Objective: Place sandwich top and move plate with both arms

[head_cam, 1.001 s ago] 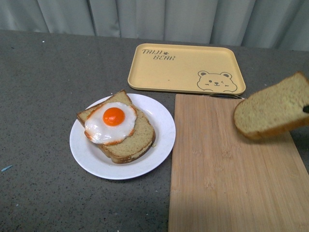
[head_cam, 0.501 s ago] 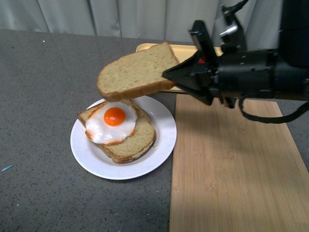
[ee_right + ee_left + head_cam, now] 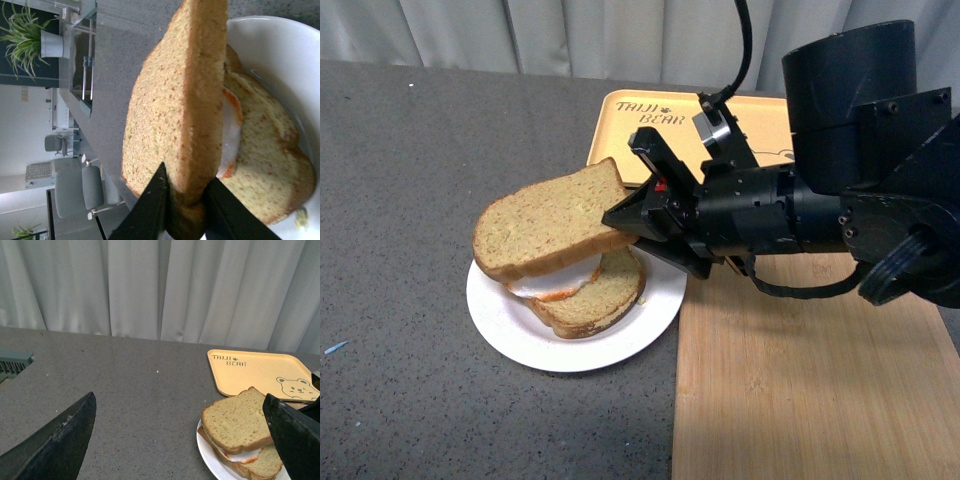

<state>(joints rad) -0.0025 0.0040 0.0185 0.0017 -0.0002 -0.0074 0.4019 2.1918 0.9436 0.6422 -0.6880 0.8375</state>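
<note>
Front view: right gripper (image 3: 626,222), fingers clamped on crust of sandwich top (image 3: 548,222), apparently to lay it over egg (image 3: 548,286); left gripper (image 3: 178,402), fingers apart.

The tan speckled top slice (image 3: 552,218) is leaning over the egg slice (image 3: 605,290) on the white plate (image 3: 510,325), the right gripper (image 3: 630,222) pinching its right edge.

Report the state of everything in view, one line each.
sandwich top, clamped at one edge, tilted over the egg slice.
right gripper, shut on the sandwich top.
left gripper, open, holding nothing.
egg slice, lying on the plate, mostly covered.
plate, lying flat, ungripped.
yellow tray, lying flat behind the plate.
wooden board, lying flat beside the plate.
</note>
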